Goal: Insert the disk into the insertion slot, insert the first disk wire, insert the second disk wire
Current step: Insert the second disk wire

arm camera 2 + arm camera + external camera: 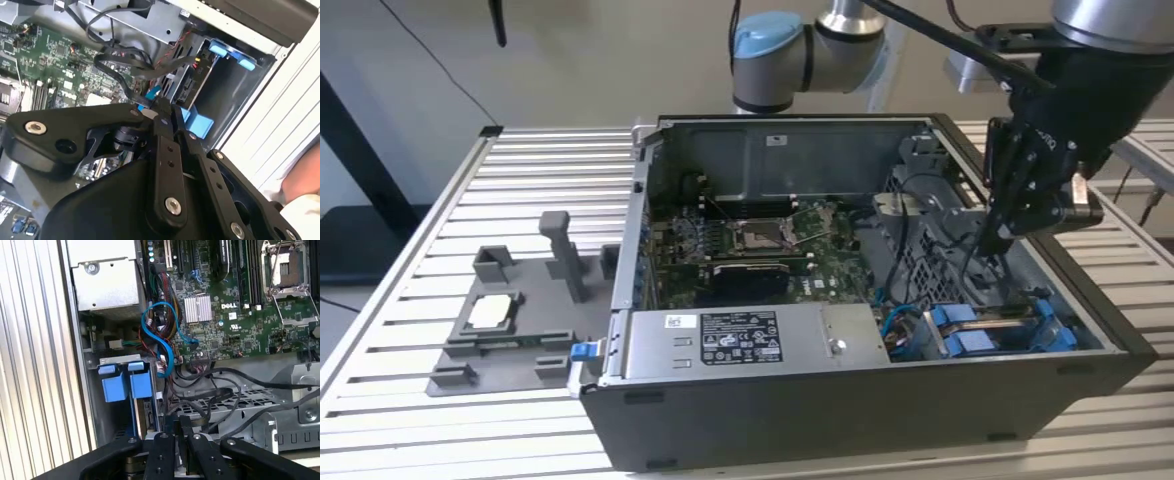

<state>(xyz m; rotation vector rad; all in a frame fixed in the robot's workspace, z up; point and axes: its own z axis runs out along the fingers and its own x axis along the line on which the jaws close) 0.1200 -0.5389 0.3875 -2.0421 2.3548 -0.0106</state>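
Observation:
The disk [987, 335] stands on edge in the insertion slot [1014, 305] at the case's near corner on the exterior view's right. Its blue carrier tabs [125, 385] stick up, also seen in the second wrist view [197, 125]. My gripper [997, 240] hangs fingers-down over the dark perforated drive cage [225, 402], just behind the disk. Its fingers [176, 427] are pressed together. The tips [161, 107] lie against a black wire; I cannot tell whether it is pinched. A blue wire [167, 347] loops from the board toward the disk, and black wires [220, 390] cross the cage.
The grey power supply box [720, 340] sits along the case's near wall and the motherboard with its silver socket [761, 235] fills the middle. A grey parts fixture [520, 310] lies on the slatted table on the exterior view's left. A person's hand [300, 185] shows beside the case.

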